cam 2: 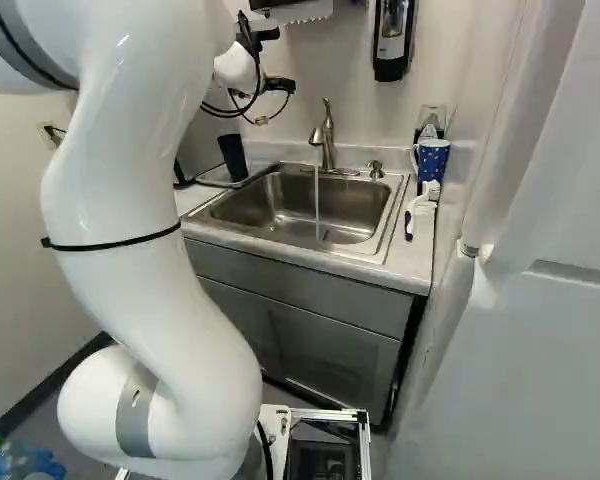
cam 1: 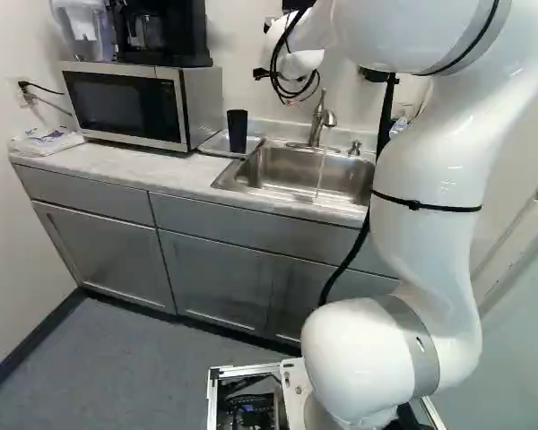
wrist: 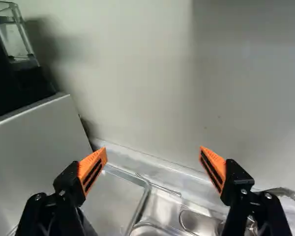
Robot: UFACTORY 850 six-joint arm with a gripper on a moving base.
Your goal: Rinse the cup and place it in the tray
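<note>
Gripper (wrist: 153, 150): jaws well spread, pads (wrist: 92, 169) facing each other with nothing between them. Nothing grasped.

Cup (cam 1: 237, 131): dark tumbler, standing on the tray (wrist: 115, 199) between microwave (cam 1: 125, 106) and sink (cam 2: 360, 205). Relative to the jaws: below them and off toward the microwave side, judged from the base views. The wrist view does not show it clearly; a dark patch beside the microwave-side finger cannot be identified.

Axis: cup's long axis upright, wider end uppermost. Jaws look toward the wall and somewhat down, spread across the view. Inference: any grip on the cup would need a drop and a shift microwave-ward, pads closing from two sides across the upright axis. Hazard: a low sideways sweep could tip it.

Water runs from the tap (cam 2: 326, 140) into the sink, on the jaws' other side from the microwave. Spotted mug (cam 2: 433, 158) beyond the sink, farther from the jaws than the tumbler; taken as not the target.

Status, judged: the placing condition looks met; whether the cup is rinsed cannot be told. If rinsed, back the jaws off clear; if not, lower to the cup.
</note>
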